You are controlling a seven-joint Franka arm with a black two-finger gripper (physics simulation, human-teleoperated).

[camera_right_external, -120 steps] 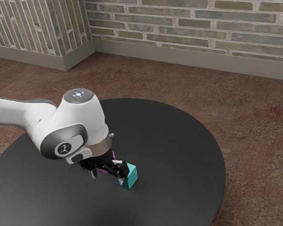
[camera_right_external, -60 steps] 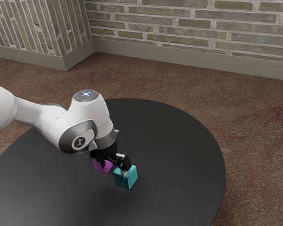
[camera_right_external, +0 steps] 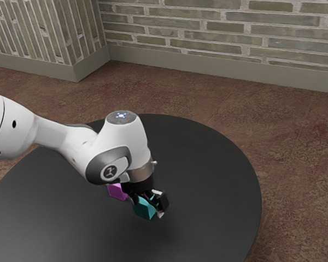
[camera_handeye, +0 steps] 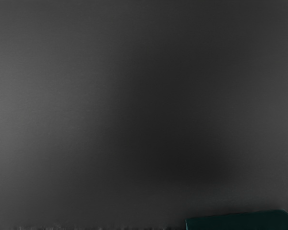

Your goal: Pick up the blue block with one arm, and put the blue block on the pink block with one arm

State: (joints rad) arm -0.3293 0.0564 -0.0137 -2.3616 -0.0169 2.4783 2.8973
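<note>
**Blue block beside the pink one**

The arm point(camera_right_external: 54, 142) reaches in from the exterior view's left, its wrist bent steeply down over the round black table point(camera_right_external: 218, 180). The gripper point(camera_right_external: 148, 210) is down at, but not closed on, the blue block point(camera_right_external: 144, 206) point(camera_handeye: 240, 221), which sits tilted just beside the pink block point(camera_right_external: 116, 191), on that block's exterior-view right.

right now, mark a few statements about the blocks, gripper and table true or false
1. The gripper is shut on the blue block. False: it is down at the block, but not closed on it.
2. The blue block rests on the pink block. False: it is beside the pink block, toward the exterior view's right.
3. The table is round and black. True.
4. The pink block lies on the floor. False: it sits on the table, partly hidden by the arm.
5. A brick wall stands behind the table. True.
</note>
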